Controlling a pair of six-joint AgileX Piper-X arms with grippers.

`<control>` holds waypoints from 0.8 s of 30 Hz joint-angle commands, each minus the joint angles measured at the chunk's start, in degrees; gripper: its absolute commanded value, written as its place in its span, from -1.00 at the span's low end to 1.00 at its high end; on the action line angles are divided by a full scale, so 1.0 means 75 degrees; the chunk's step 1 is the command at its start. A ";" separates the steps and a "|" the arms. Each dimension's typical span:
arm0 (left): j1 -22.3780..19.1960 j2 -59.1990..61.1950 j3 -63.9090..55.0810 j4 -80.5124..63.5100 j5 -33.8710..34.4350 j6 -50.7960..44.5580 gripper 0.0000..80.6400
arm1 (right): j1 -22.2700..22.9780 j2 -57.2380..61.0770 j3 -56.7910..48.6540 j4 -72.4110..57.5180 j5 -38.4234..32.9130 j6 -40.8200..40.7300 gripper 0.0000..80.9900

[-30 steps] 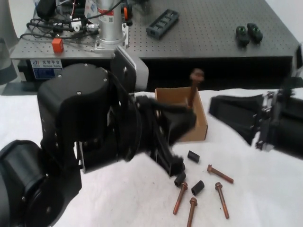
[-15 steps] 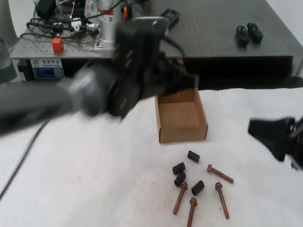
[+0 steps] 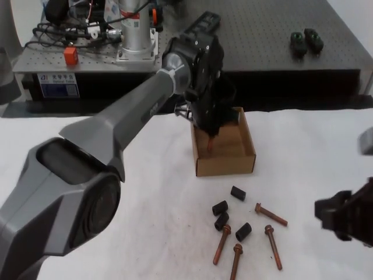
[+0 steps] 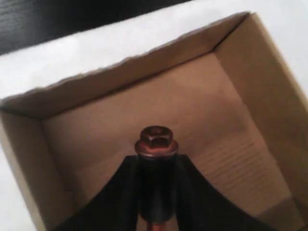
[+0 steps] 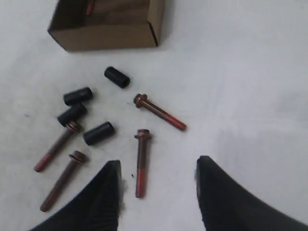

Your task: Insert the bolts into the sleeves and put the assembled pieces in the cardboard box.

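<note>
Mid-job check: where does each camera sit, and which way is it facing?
High view: behind the arms, facing forward and down; left arm above the cardboard box, right arm near the loose bolts.
Left wrist view: looks down into the box; left gripper shut on the assembled piece.
Right wrist view: looks down at the loose bolts and sleeves; right gripper open.
Shared: all three show the box.

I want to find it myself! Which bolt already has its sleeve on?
Look for the cardboard box on the white cloth. The left gripper points down into it, holding a copper bolt. Unlike the bare bolts lying on the cloth, it wears a black sleeve.
</note>
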 commanded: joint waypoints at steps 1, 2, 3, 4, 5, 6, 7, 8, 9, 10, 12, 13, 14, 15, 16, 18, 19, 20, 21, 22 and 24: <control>0.0012 -0.0097 -0.0171 0.0067 -0.0065 0.0021 -0.98 | 0.0083 0.0523 -0.0278 0.0004 0.0129 -0.0526 -0.16; 0.0004 -0.0097 -0.0171 0.0085 -0.0065 0.0021 -0.93 | 0.0137 0.0920 -0.0460 0.0004 0.0146 -0.0719 -0.16; 0.0004 -0.0097 -0.0171 0.0090 -0.0065 -0.0027 -0.87 | 0.0203 0.1328 -0.0659 0.0004 0.0274 -0.0894 -0.16; 0.0004 -0.0097 -0.0171 0.0102 -0.0030 -0.0098 -0.77 | 0.0292 0.1639 -0.0830 -0.0011 0.0364 -0.1098 -0.16; 0.0004 -0.0097 -0.0171 0.0148 0.0043 -0.0170 -0.65 | 0.0387 0.2041 -0.1050 -0.0030 0.0448 -0.1397 -0.16; 0.0004 -0.0097 -0.0171 0.0208 0.0146 -0.0212 -0.55 | 0.0482 0.2441 -0.1291 -0.0048 0.0497 -0.1657 -0.16; 0.0004 -0.0097 -0.0171 0.0266 0.0300 -0.0216 -0.41 | 0.0581 0.2848 -0.1551 -0.0046 0.0520 -0.1841 -0.16; 0.0004 -0.0097 -0.0171 0.0310 0.0399 -0.0213 -0.29 | 0.0660 0.3173 -0.1821 -0.0046 0.0639 -0.2028 -0.16; 0.0004 -0.0097 -0.0171 0.0339 0.0399 -0.0251 -0.18 | 0.0768 0.3569 -0.2110 0.0017 0.0673 -0.2189 -0.16; 0.0004 -0.0097 -0.0187 0.0413 0.0400 -0.0300 -0.12 | 0.0872 0.3963 -0.2391 0.0108 0.0763 -0.2356 -0.16; 0.0004 -0.0141 -0.0219 0.0542 0.0439 -0.0315 -0.10 | 0.1031 0.4709 -0.2901 0.0418 0.1054 -0.2685 -0.16; 0.0004 -0.0196 -0.0218 0.0650 0.0554 -0.0315 -0.11 | 0.1106 0.5052 -0.3162 0.0602 0.1102 -0.2801 -0.16; 0.0004 -0.0286 -0.0218 0.0759 0.0729 -0.0302 -0.13 | 0.1178 0.5311 -0.3362 0.0778 0.1125 -0.2868 -0.16; 0.0004 -0.0374 -0.0218 0.0877 0.0849 -0.0267 -0.15 | 0.1248 0.5609 -0.3591 0.0996 0.1121 -0.2895 -0.16; 0.0004 -0.0513 -0.0218 0.1053 0.0904 -0.0130 -0.18 | 0.1301 0.5862 -0.3776 0.1151 0.1137 -0.2894 -0.16; 0.0004 -0.0854 -0.0218 0.1425 0.0871 0.0049 -0.23 | 0.1387 0.6256 -0.4036 0.1296 0.1151 -0.3052 -0.16; 0.0004 -0.1031 -0.0218 0.1594 0.0781 0.0115 -0.24 | 0.1430 0.6424 -0.4119 0.1311 0.1178 -0.3117 -0.16; -0.0016 -0.1196 -0.0218 0.1697 0.0551 0.0260 -0.26 | 0.1448 0.6566 -0.4162 0.1310 0.1271 -0.3169 -0.16; -0.0039 -0.1344 -0.0218 0.1792 0.0212 0.0366 -0.27 | 0.1484 0.6674 -0.4206 0.1310 0.1406 -0.3199 -0.16; -0.0053 -0.1449 -0.0218 0.1872 -0.0048 0.0452 -0.27 | 0.1498 0.6770 -0.4228 0.1310 0.1526 -0.3225 -0.16; -0.0051 -0.1674 -0.0218 0.2140 -0.0340 0.0631 -0.27 | 0.1510 0.6878 -0.4226 0.1355 0.1546 -0.3227 -0.16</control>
